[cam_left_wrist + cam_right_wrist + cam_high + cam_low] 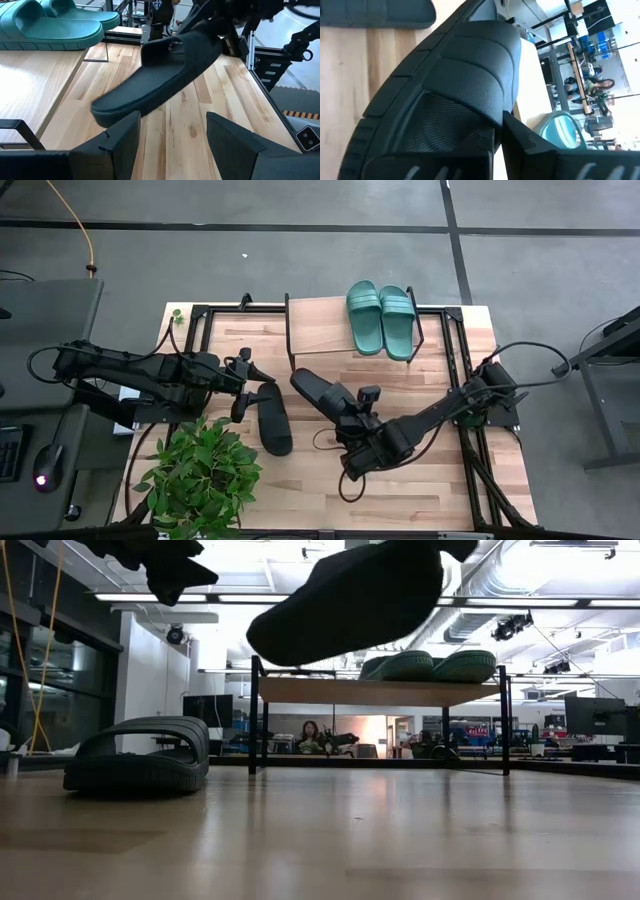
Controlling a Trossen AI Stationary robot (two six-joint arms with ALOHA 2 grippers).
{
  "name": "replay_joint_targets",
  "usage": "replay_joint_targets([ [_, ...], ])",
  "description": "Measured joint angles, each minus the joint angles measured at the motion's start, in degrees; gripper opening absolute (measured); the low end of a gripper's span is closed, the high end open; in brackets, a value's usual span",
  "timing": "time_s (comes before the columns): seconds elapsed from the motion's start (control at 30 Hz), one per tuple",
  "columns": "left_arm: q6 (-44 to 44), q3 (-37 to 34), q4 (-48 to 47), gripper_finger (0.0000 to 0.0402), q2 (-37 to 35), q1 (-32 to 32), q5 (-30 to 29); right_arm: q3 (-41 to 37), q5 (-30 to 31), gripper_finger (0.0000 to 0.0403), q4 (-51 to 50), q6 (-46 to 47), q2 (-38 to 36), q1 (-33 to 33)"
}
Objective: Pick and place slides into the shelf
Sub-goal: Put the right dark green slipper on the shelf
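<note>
1. Right gripper (345,412) is clamped tight on a black slide (318,392), apparently by the strap edge. It carries it clear of the tabletop, mid-table, heel aimed toward the far shelf.
2. From table height the carried slide hangs well above the wood with its sole facing down, roughly level with the shelf plank or a little higher. My read: lifted that high so it can pass over the plank's near edge.
3. Left gripper (243,383) stands with fingers half open and holds nothing. It hovers over the left part of the table, just at the far end of the second black slide (271,418), which lies flat on the tabletop beside the potted plant (198,476).
4. Shelf (318,325) sits at the far middle. Two teal slides (382,318) rest side by side on the right half of its plank, so the left half is bare.
5. Judgement: the bare left half is the likely spot for the black pair; the task looks about half done.
</note>
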Motion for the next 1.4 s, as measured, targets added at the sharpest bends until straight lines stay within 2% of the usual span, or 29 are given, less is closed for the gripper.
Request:
replay_joint_targets([
  [0.17,0.0,0.01,-0.12,0.0209,0.0,-0.01,-0.7,2.84,1.75,0.0,0.05,-4.19,0.0,-0.93],
  [0.27,0.0,0.0,-0.27,0.0209,0.0,0.01,-0.85,4.51,5.31,0.0,0.18,-4.06,-0.02,-1.74],
  [0.5,0.0,0.0,-0.31,0.0209,0.0,-0.01,-1.07,5.79,9.19,0.0,0.09,-3.62,-0.02,-4.95],
  [1.0,0.0,0.02,-0.42,0.0209,0.01,-0.01,-1.51,5.79,8.96,0.0,0.27,-5.27,-0.02,-12.74],
  [1.23,0.0,0.01,-0.44,0.0209,0.01,0.01,-1.51,5.79,9.05,0.0,7.15,-12.43,-0.02,-15.08],
  [1.4,0.0,0.01,-0.44,0.0209,0.01,0.0,-1.51,5.79,13.46,0.0,10.19,-13.93,-0.02,-16.65],
])
